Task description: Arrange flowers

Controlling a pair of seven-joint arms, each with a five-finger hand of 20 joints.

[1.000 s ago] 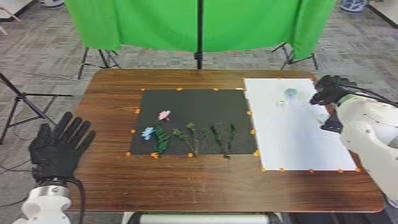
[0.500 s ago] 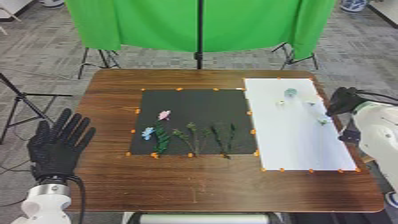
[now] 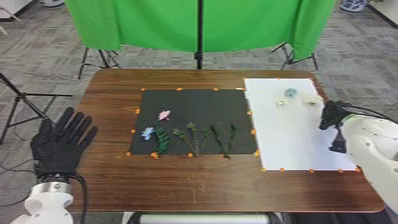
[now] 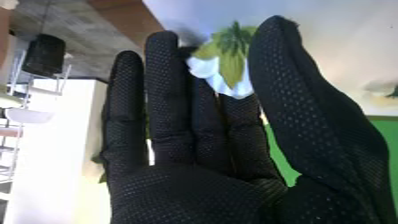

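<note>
right wrist view: pale flower (image 4: 209, 70) near right hand (image 3: 333, 116); head view: pink flower (image 3: 164, 114)

Passage over table (image 3: 113, 125) between left hand (image 3: 57, 156) and black mat (image 3: 169, 101); stems (image 3: 195, 145) block mat's near part, right hand (image 3: 334, 115) white sheet's (image 3: 289, 140) right edge.

The robot hand (image 4: 187, 195), in a black mesh glove, is extending straight fingers, with the thumb standing apart. A pale blue-white flower (image 4: 206, 69) with green leaves is showing between thumb and fingers, the fingers partly covering it; contact is remaining indeterminate. A white sheet (image 4: 338, 35) is lying behind, bearing a second pale bloom (image 4: 387, 96). The brown counter (image 4: 126, 15) is bordering the sheet; a green curtain (image 4: 384, 131) is hanging beyond.
</note>
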